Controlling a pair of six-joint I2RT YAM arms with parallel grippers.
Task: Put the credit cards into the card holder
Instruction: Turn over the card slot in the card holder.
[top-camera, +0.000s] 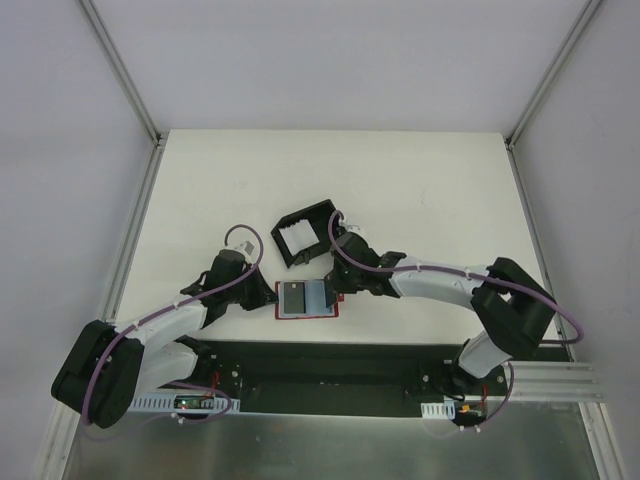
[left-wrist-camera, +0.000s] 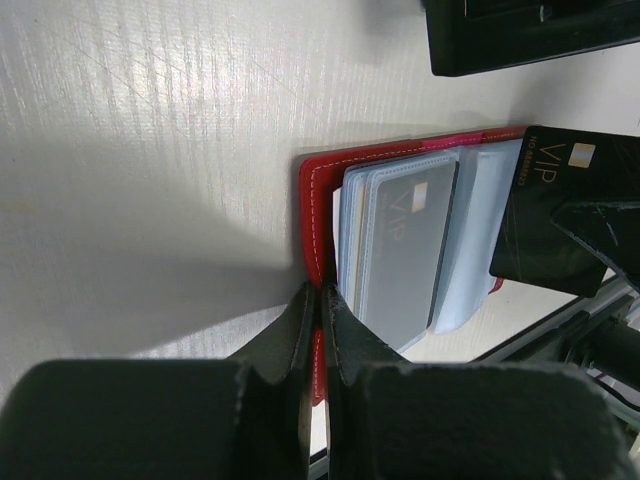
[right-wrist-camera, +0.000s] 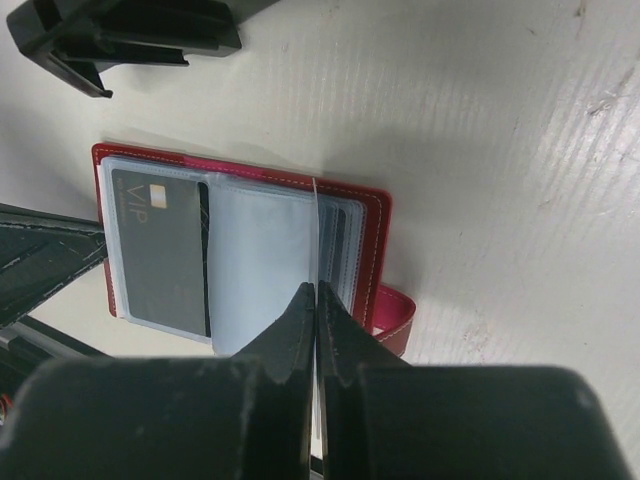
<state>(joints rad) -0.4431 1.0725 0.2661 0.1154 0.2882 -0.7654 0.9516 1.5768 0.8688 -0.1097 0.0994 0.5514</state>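
My left gripper (left-wrist-camera: 319, 305) is clamped fully shut on the red cover edge of the card holder (left-wrist-camera: 312, 210), pinning it at its 9 o'clock side. The holder lies open and flat on the table near my bases. Seen from above, its long axis runs 9 to 3, its spine runs 12 to 6, and the clear sleeves face up. One job looks done: a seated VIP card (right-wrist-camera: 160, 245) sits inside a sleeve on the 9 o'clock page, its long side parallel to the spine. At 12 o'clock from the holder stands the black box (right-wrist-camera: 130, 35), with pale cards (top-camera: 293, 237) waiting in it, so I judge there's more to load. At the 3 o'clock side, my right gripper (right-wrist-camera: 316, 295) is pinched tight on a held VIP card (left-wrist-camera: 560, 210), hanging over the sleeves. My right wrist camera sees that card edge-on, its long axis in line with my fingers and its free end pointing away from them. I can't tell whether it touches a sleeve yet.
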